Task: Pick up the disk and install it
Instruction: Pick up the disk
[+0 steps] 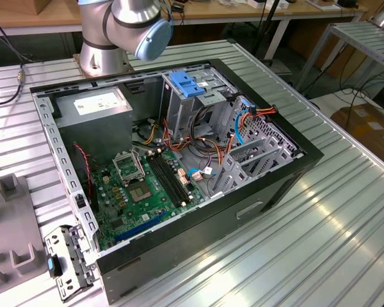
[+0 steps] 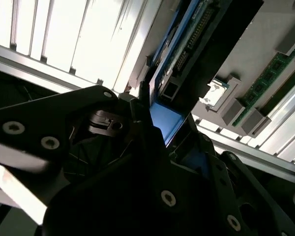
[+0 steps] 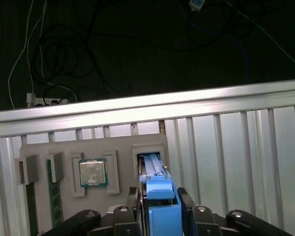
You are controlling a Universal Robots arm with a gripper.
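The jaws appear pressed onto the disk (image 3: 160, 199), pinching its blue rails. The disk stands on edge between the jaws, its far end in a slot of the grey tray (image 3: 64, 142) on the tabletop (image 3: 236, 147). It is judged stiff, fairly light and shock-sensitive, with smooth rails: hold by the rails. A processor (image 3: 93, 172) and memory sticks (image 3: 54, 196) lie just beside the jaws. The slot walls enclose the disk closely.

Nothing legible to call out here. In the exterior view the white label (image 1: 97, 102) on the power supply (image 1: 93, 119) carries print (far too fine to make out). In the first wrist view the processor (image 3: 93, 172) shows no readable marking.
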